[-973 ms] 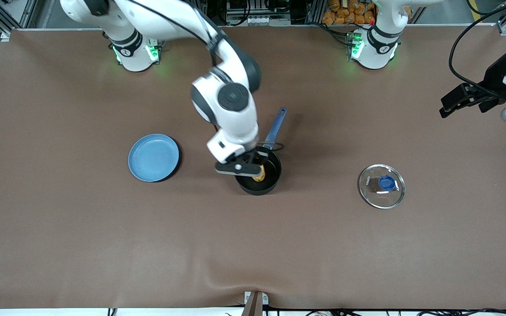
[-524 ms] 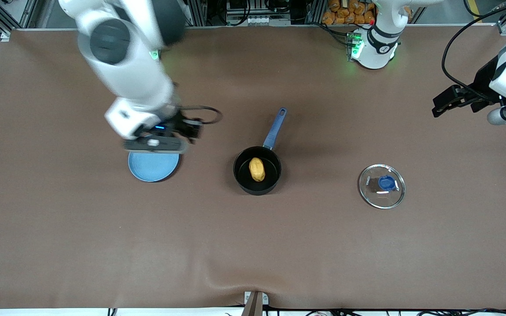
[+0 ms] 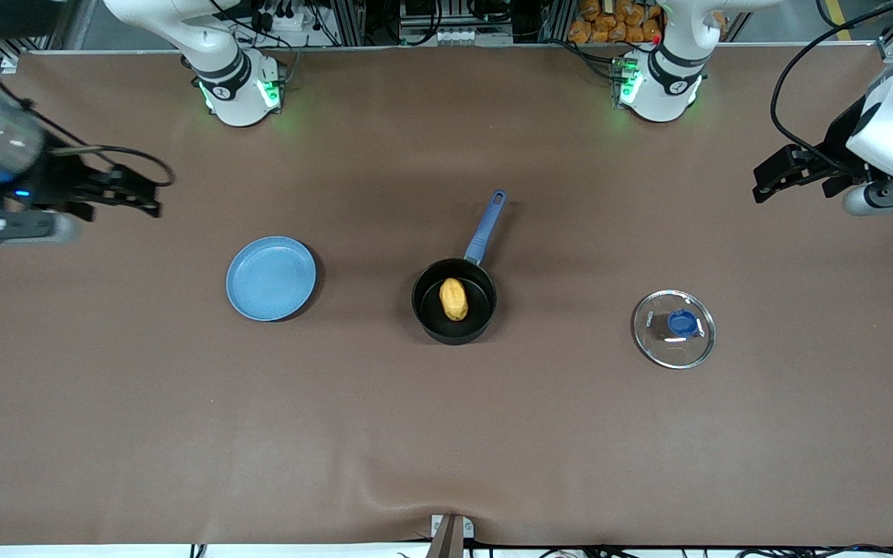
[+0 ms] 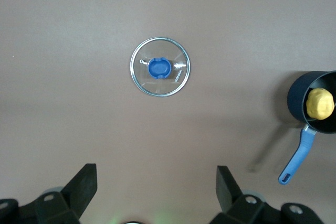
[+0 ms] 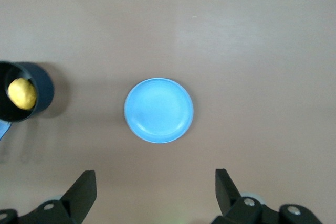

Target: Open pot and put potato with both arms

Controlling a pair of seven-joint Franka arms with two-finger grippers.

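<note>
Brown cloth covers the table (image 3: 183,434). From the front, we see the potato (image 3: 453,299) lying in the pot (image 3: 454,332), so the lid (image 3: 674,328) rests apart toward the left arm's end.

Our left gripper (image 4: 155,190) hangs spread and empty above the lid.

Our right gripper (image 5: 155,190), fingers apart, hovers over the bare plate (image 5: 158,110).
</note>
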